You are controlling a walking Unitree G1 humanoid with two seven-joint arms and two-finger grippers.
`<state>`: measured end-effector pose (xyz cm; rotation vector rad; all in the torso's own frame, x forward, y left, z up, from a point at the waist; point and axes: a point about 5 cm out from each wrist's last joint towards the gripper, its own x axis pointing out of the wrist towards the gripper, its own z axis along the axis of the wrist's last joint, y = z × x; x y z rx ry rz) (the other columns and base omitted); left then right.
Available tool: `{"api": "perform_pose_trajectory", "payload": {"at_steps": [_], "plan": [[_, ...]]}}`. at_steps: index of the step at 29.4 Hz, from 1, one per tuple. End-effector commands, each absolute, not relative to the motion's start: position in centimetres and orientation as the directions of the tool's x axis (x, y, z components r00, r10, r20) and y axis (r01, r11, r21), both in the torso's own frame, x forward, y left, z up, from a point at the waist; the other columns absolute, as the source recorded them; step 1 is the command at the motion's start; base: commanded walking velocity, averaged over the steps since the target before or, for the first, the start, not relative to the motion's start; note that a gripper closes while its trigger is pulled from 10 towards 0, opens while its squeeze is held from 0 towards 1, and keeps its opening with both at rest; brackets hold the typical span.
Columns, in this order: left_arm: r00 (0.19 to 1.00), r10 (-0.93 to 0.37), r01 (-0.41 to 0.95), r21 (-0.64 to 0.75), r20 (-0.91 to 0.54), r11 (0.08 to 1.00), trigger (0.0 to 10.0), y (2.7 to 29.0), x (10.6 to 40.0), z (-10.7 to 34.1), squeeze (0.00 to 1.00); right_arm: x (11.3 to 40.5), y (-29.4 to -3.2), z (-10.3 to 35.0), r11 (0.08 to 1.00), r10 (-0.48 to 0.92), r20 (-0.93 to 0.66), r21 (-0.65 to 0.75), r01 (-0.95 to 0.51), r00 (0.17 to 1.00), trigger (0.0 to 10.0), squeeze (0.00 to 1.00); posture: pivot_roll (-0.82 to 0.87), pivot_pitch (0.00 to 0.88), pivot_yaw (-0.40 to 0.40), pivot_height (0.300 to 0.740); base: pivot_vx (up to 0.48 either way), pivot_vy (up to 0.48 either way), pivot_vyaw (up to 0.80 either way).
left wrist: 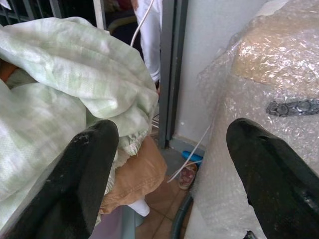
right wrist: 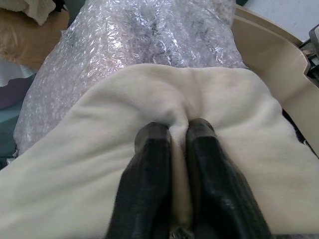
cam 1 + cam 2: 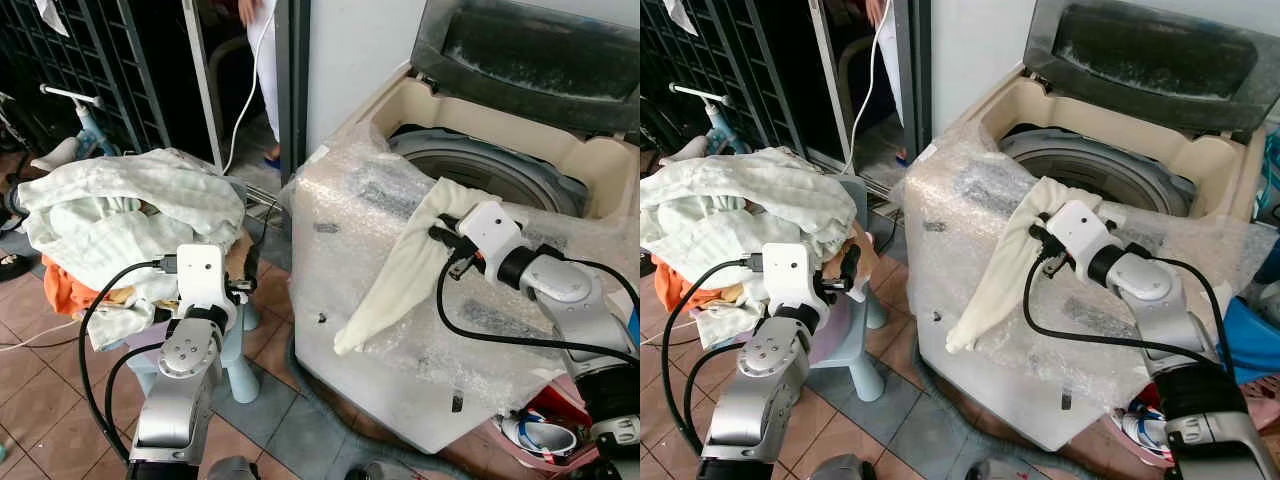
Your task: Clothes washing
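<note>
Cloth (image 3: pixel 400 270), cream, is pinched by the right gripper (image 2: pixel 178 130)'s closed fingers over the washer (image 3: pixel 520 170) rim, at 3 o'clock. Left gripper (image 1: pixel 169 144) is held open beside the laundry pile (image 3: pixel 120 210), apparently untouched, at 9 o'clock.

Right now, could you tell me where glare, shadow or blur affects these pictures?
Left eye view: daylight glares off the bubble wrap on the washing machine; the doorway behind is in deep shadow. Left wrist view: the open left tool's fingers are soft and out of focus, the laundry pile sharper. Right wrist view: the right tool, shut on the cream cloth, is slightly blurred.
</note>
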<state>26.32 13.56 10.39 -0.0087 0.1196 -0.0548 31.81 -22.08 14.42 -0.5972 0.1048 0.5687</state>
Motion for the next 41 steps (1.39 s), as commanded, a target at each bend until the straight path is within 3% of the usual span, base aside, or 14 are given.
{"api": "perform_pose_trajectory", "payload": {"at_steps": [1,9,22,25,28,29,30,32,36,37,38,39,40,41], "plan": [[0.992,-0.058,0.058,-0.006,-0.116,0.998,10.0,13.5,26.3,10.5,0.00,32.3,-23.2,15.3,0.714,0.429,-0.232,-0.505,-0.485,0.873,0.0,0.00,-0.06,0.000,-0.018,0.740,0.000,0.000,0.00],[0.992,-0.058,0.057,-0.007,-0.115,0.998,10.0,13.4,26.3,10.5,0.00,33.6,-23.2,18.3,0.785,0.490,-0.114,-0.373,-0.494,0.864,0.0,0.00,-0.05,0.000,-0.019,0.740,0.000,0.000,0.00],[0.993,-0.044,0.043,-0.007,-0.113,0.999,10.0,13.7,26.2,10.5,0.00,33.6,-23.0,21.3,0.637,0.717,-0.147,-0.259,-0.726,0.681,0.0,0.00,-0.04,0.000,-0.033,0.740,0.000,0.000,0.00],[0.993,-0.044,0.043,-0.008,-0.112,0.999,10.0,13.6,26.3,10.5,0.00,34.9,-23.3,21.9,0.704,0.654,-0.109,-0.275,-0.655,0.749,0.0,0.00,-0.05,0.000,-0.029,0.740,0.000,0.000,0.00],[0.993,-0.053,0.052,-0.006,-0.109,0.999,10.0,13.5,26.5,10.6,0.00,37.3,-24.3,23.8,0.838,0.418,0.009,-0.391,-0.381,0.909,0.0,0.00,-0.05,0.000,-0.025,0.740,0.000,0.000,0.00],[0.993,-0.054,0.054,-0.005,-0.106,0.999,10.0,13.4,26.6,10.6,0.00,38.2,-25.5,25.9,0.913,0.236,0.121,-0.369,-0.177,0.964,0.0,0.00,-0.05,0.000,-0.025,0.740,0.000,0.000,0.00],[0.993,-0.054,0.054,-0.005,-0.106,0.999,10.0,13.4,26.6,10.6,0.00,38.2,-25.5,25.9,0.913,0.236,0.121,-0.369,-0.177,0.964,0.0,0.00,-0.05,0.000,-0.025,0.740,0.000,0.000,0.00],[0.993,-0.050,0.050,-0.002,-0.102,0.999,10.0,13.5,26.7,10.7,0.00,38.8,-27.3,28.1,0.957,0.021,0.197,-0.288,0.037,0.980,0.0,0.00,-0.04,0.000,-0.028,0.740,0.000,0.000,0.00],[0.994,-0.037,0.038,0.001,-0.104,0.999,10.0,13.7,26.6,10.7,0.00,38.8,-27.9,29.1,0.938,-0.062,0.247,-0.316,0.141,0.967,0.6,0.00,-0.03,0.000,-0.039,0.740,0.000,0.000,0.00],[0.994,-0.033,0.033,0.001,-0.106,0.999,10.0,13.8,26.4,10.6,0.00,38.8,-28.4,29.3,0.925,-0.116,0.269,-0.322,0.203,0.956,3.0,0.44,-0.03,0.000,-0.041,0.740,0.000,0.000,0.00],[0.994,-0.031,0.031,0.000,-0.107,1.000,10.0,13.7,26.4,10.6,0.00,38.8,-28.6,29.3,0.920,-0.143,0.277,-0.316,0.230,0.950,2.4,0.84,-0.03,0.000,-0.040,0.740,0.000,0.000,0.00],[0.994,-0.031,0.031,0.000,-0.107,1.000,10.0,13.7,26.4,10.6,0.00,38.9,-28.6,29.2,0.920,-0.147,0.276,-0.313,0.234,0.950,2.4,0.84,-0.03,0.000,-0.040,0.740,0.000,0.000,0.00],[0.994,-0.031,0.031,0.000,-0.107,1.000,10.0,13.7,26.4,10.5,0.00,38.9,-28.8,28.7,0.915,-0.161,0.261,-0.321,0.243,0.952,4.8,1.00,-0.03,0.000,-0.039,0.740,0.000,0.000,0.00],[0.994,-0.031,0.031,0.000,-0.107,1.000,10.0,13.6,26.4,10.5,0.00,38.9,-28.8,28.5,0.913,-0.169,0.255,-0.323,0.248,0.952,4.8,1.00,-0.03,0.000,-0.038,0.740,0.000,0.000,0.00]]}}
